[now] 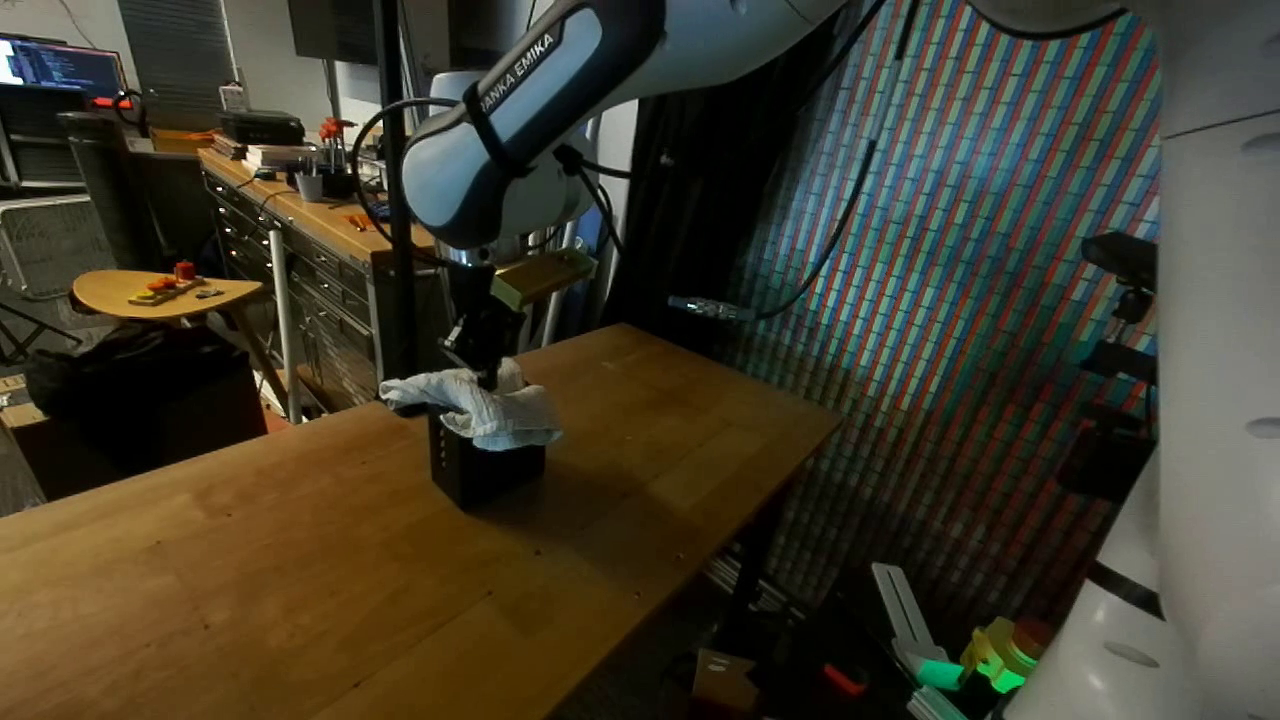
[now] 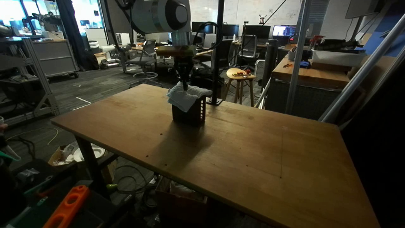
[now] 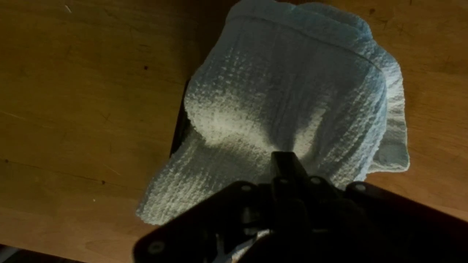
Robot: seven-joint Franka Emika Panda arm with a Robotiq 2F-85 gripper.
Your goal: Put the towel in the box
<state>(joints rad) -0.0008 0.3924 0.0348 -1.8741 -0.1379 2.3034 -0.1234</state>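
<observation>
A pale towel (image 3: 299, 65) lies draped across the top of a black box (image 1: 490, 480), the gripper (image 3: 284, 155) right above it.
The gripper points downward, fingers together, tips in the folds of the towel; whether a fold is pinched between them I cannot tell. Towel edges hang outside the box, which stands upright on a wooden table (image 2: 269, 152) near a black pole (image 2: 218, 60).

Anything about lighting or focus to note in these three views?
Wrist view: towel patchily lit, gripper nearly black, softening toward the bottom edge. In an exterior view: windows washed out, a soft shadow spreading from the box across the table. Both exterior views: box very dark.
</observation>
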